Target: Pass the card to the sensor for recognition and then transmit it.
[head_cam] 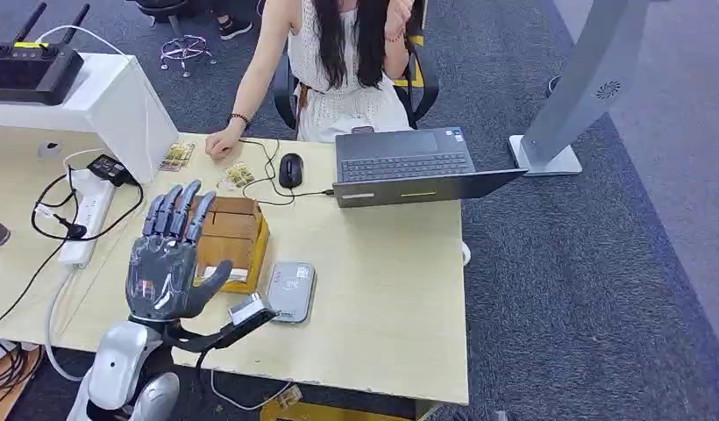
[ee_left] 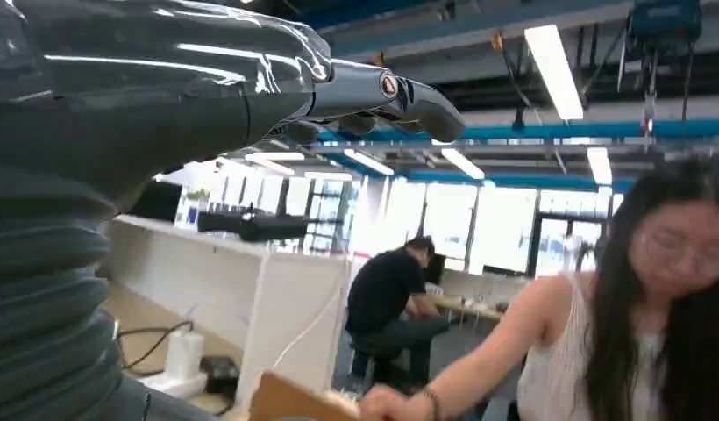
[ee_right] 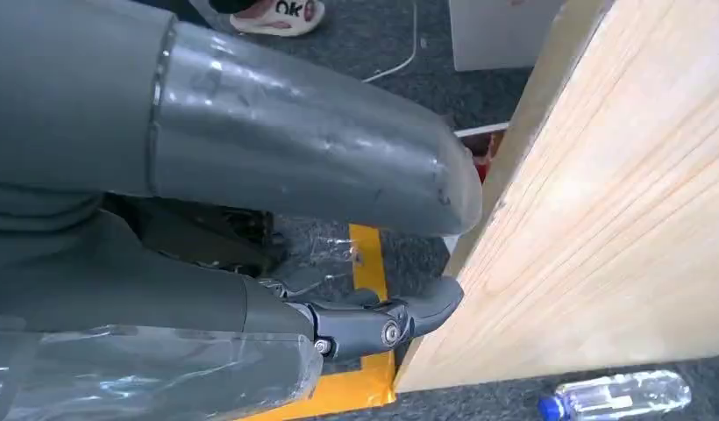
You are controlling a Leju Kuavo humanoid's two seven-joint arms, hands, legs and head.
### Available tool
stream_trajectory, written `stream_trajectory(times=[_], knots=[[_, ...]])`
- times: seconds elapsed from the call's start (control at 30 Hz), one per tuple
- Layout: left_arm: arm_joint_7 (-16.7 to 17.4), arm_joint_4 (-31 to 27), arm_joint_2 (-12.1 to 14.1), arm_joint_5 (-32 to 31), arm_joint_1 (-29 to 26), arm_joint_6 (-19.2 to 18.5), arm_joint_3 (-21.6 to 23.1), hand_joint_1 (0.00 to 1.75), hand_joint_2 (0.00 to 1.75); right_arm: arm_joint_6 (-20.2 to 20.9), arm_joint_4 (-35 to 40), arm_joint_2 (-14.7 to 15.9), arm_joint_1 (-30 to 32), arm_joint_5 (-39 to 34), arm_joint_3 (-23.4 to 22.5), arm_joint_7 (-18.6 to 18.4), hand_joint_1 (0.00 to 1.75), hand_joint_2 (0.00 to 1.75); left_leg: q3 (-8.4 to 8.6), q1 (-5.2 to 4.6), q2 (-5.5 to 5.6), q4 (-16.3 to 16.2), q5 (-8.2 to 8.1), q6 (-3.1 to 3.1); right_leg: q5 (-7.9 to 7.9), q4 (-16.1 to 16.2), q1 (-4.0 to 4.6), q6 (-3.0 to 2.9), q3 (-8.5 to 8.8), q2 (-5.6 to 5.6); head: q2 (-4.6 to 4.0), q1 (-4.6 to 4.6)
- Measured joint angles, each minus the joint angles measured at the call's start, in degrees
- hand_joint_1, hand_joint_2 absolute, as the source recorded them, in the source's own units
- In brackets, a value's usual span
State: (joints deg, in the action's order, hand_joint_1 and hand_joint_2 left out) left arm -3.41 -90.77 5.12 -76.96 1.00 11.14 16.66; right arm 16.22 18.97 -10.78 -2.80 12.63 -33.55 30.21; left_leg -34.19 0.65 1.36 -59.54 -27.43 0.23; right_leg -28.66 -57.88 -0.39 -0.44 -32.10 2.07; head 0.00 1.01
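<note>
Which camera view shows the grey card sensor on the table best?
The head view: the card sensor lies whole on the table, beside the cardboard box, right of the raised left hand. The left wrist view looks out over the office, and the right wrist view faces the table's edge and floor.

Bright even overhead light, glare streaks on the glossy left hand (ee_left: 145, 79) behind its fingers, ceiling strip lights (ee_left: 549, 53) beyond the fingertips blown out, background soft

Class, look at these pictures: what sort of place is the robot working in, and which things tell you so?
Most likely an open-plan office: a wooden desk with a laptop and mouse, and a person seated in an office chair.
</note>
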Motion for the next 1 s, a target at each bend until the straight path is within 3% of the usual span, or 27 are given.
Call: stream_trajectory(times=[0.3,0.63,1.0], knots=[[3.28,3.04,3.26,4.24,-3.47,-9.49,-0.22,0.00,1.75,0.04,0.46,0.15,-0.01,2.01,-1.51,-1.14,0.00,0.00,-0.01,0.01,0.02,0.02,-0.01,0.02,0.00,0.00,0.00,0.00,0.01,-0.06,0.00,0.02],[3.43,6.38,4.63,5.05,-3.60,-10.51,-0.24,0.00,1.75,0.07,0.66,0.22,-0.23,2.99,-1.99,-1.27,0.00,0.00,-0.02,-0.01,0.05,0.01,-0.01,0.03,0.00,0.00,0.00,0.00,0.02,-0.09,0.00,0.02],[6.80,11.19,4.89,4.37,-0.14,-10.55,-1.42,0.00,1.75,0.22,0.66,0.22,-0.72,5.22,-2.97,-2.34,0.00,0.00,0.00,0.00,0.06,0.01,0.04,-0.02,0.02,0.00,0.00,0.00,0.02,-0.11,0.00,0.02]])
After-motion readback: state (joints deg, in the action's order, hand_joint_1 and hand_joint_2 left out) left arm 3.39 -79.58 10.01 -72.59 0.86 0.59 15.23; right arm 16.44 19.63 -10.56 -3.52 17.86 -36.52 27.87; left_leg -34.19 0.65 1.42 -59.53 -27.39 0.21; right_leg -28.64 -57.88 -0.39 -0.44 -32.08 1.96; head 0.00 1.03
